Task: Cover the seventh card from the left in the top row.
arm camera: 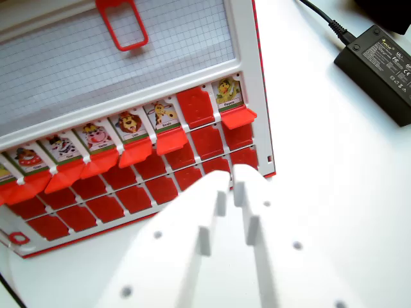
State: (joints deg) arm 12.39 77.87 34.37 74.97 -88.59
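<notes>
at the bottom of the wrist view, the white pincer (231, 176) is nearly clenched, a thin slit between its tips, grasping nothing. the covered seventh card (194, 106) on the red game board (247, 77) lies above it, apart.

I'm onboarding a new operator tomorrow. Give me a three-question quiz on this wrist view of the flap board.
1. True or false: in the row of picture cards, every card shows its picture.
2. The black power adapter lies: A) on the board; B) off the board, toward the wrist view's right; C) under the gripper.
3. What colour are the flaps?

Key: 1 false, one is covered by a raised flap, second from the right end; 2 B; 3 red.
</notes>
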